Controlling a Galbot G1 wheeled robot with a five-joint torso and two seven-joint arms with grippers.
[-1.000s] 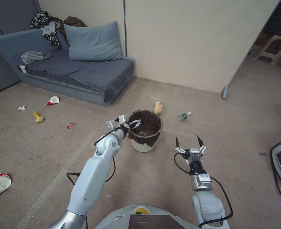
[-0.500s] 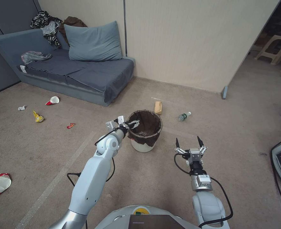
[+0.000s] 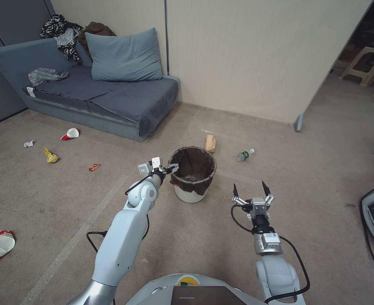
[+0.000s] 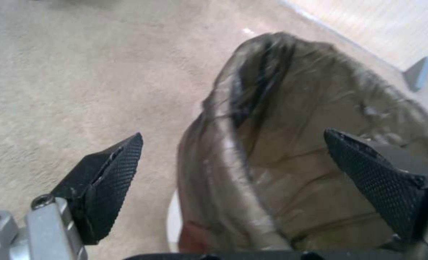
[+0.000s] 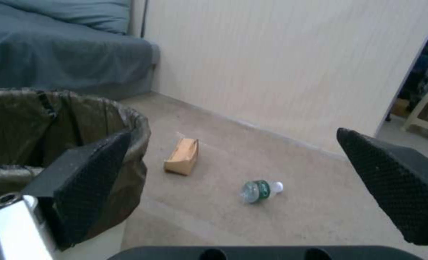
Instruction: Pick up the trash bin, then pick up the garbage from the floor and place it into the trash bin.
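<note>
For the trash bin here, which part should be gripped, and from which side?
Probably the rim of the trash bin on the robot's left. It stands upright and open-topped, so its bag-covered wall is thin enough to pinch. The left gripper, open, sits at that rim, one finger over the inside and one outside, so come down from above.

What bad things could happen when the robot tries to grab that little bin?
The left pincer is open astride the trash bin rim, one finger inside, one outside. It may pinch mostly the loose bag folded over the rim, which could slip or pull off. Held by one edge, the bin might tilt as it lifts. The right pincer waits open beside it, so nothing would steady it.
</note>
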